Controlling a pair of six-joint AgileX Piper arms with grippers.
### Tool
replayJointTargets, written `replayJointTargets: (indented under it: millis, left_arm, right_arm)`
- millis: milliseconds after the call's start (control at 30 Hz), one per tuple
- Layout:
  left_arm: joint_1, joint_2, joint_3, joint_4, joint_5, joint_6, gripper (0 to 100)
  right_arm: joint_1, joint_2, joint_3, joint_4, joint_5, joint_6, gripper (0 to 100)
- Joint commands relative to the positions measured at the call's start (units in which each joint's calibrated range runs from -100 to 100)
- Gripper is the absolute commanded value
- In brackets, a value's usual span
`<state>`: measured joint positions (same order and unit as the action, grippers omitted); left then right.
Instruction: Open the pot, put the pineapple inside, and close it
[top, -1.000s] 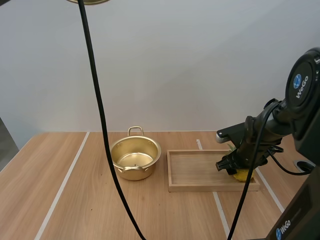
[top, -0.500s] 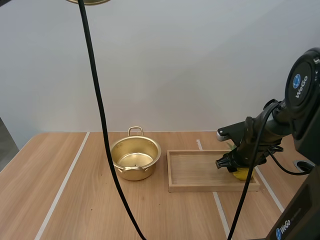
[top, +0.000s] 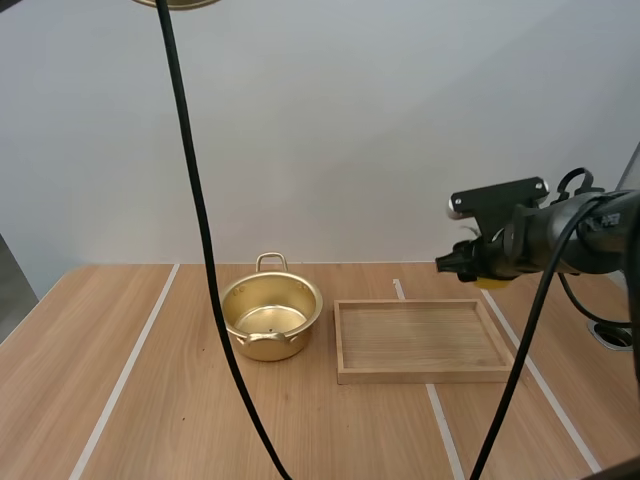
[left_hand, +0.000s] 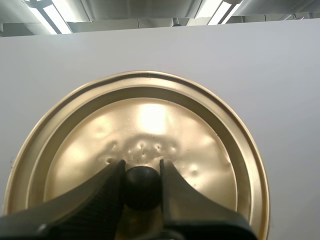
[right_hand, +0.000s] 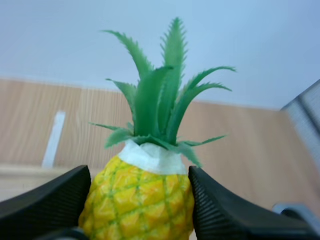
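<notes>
the right fingers pinch the pineapple by its body above the far right corner of the wooden tray, while the left fingers hold the lid aloft by its knob so the pot stands open for it.

Right arm: black casing, smooth and rounded, faint sheen along the upper edge.
Right gripper: two black fingers, broad at the base, tapering to blunt rounded tips.
Right finger faces: matte, finely ribbed and dotted texture.
Left gripper: two black fingers, wedge-shaped with curved outer edges.
Left finger surface: pebbled matte finish, slight grey sheen.
</notes>
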<state>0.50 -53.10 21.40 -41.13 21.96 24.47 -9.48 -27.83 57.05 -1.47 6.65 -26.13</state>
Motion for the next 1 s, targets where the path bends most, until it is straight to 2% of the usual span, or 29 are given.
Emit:
replayJointTargets:
  millis: [0, 200, 400, 533, 700, 967]
  left_arm:
    - [-0.04, -0.21, -0.18, -0.15, -1.3, -0.27, 0]
    - [-0.04, -0.21, -0.18, -0.15, -1.3, -0.27, 0]
    - [-0.04, -0.21, -0.18, -0.15, -1.3, -0.27, 0]
    - [-0.04, -0.21, -0.18, -0.15, -1.3, -0.27, 0]
    - [-0.04, -0.21, -0.18, -0.15, -1.3, -0.27, 0]
    - [-0.04, -0.21, -0.18, -0.15, -1.3, -0.27, 0]
  right_arm:
    - [-0.25, -6.92, -0.29, 0.8, -4.19, 0.25, 0]
    - [-0.16, -17.08, -5.05, 4.08, -2.72, 0.38, 0]
    - [-0.16, -22.77, -8.11, 7.7, -1.91, 0.38, 0]
    - [-0.16, -24.14, -8.16, 8.68, -1.7, 0.38, 0]
    - [-0.16, -24.24, -8.27, 14.49, -0.64, 0.38, 0]
    - [1.79, -24.11, -8.32, 14.5, -0.09, 0.38, 0]
